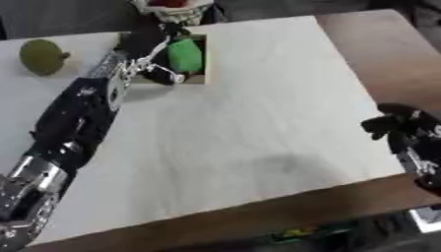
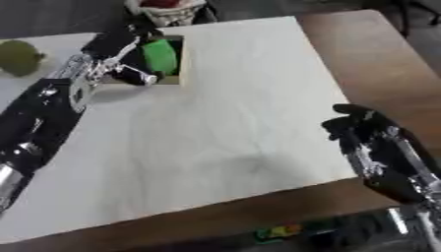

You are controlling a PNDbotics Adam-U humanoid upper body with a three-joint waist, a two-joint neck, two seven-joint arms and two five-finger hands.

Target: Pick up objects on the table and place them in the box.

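Note:
A small wooden box (image 1: 206, 74) stands near the far edge of the white tabletop (image 1: 258, 123). A bright green object (image 1: 186, 55) sits in its opening. My left arm stretches from the lower left up to the box, and my left hand (image 1: 153, 53) is open beside the green object, not gripping it. An olive-green round object (image 1: 41, 56) lies on the table at the far left, apart from the hand. My right hand (image 2: 366, 129) hovers at the table's right edge, fingers relaxed, holding nothing.
A white and red thing (image 1: 176, 10) shows just beyond the far edge behind the box. Brown wood (image 1: 388, 59) borders the white top on the right and along the front. Small coloured items (image 2: 280, 230) lie below the front edge.

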